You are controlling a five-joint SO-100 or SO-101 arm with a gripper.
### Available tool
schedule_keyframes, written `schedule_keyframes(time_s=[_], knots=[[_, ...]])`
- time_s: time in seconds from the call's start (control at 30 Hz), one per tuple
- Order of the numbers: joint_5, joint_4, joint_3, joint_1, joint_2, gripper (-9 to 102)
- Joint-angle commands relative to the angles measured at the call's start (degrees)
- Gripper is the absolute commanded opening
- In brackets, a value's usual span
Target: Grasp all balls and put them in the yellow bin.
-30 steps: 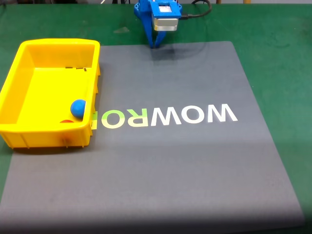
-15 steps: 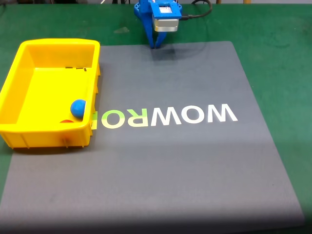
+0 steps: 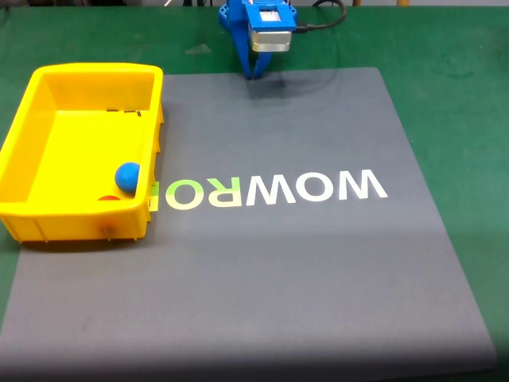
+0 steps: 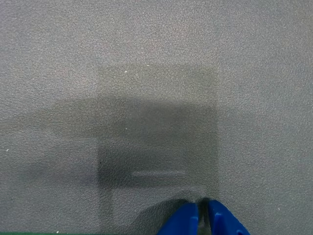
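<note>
Presently the blue arm sits folded at the far edge of the scene in the fixed view, its pincer [image 3: 254, 76] pointing straight down over the far edge of the grey mat [image 3: 318, 263]. In the wrist view the two blue fingertips [image 4: 188, 221] stand tip to tip with only a hairline gap, so the pincer [image 4: 203, 215] is closed and holds nothing; grey mat surface [image 4: 146, 73] and the arm's shadow lie beyond it. The yellow bin [image 3: 24, 135] rests on the left side of the worktop [image 3: 453, 95], overlapping the mat's left edge. The blue ball [image 3: 127, 176] lies inside the bin against its right wall, towards the near corner. A sliver of the red ball [image 3: 106, 197] shows just beside it, against the near wall. White and green lettering [image 3: 302, 189] crosses the middle of the mat.
</note>
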Motion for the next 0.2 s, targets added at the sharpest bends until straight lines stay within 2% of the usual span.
schedule_keyframes(time_s=[0.0, 0.17], knots=[[-0.7, 0.3, 1.8, 0.1, 0.5, 0], [-0.6, 0.3, 1.8, 0.1, 0.5, 0]])
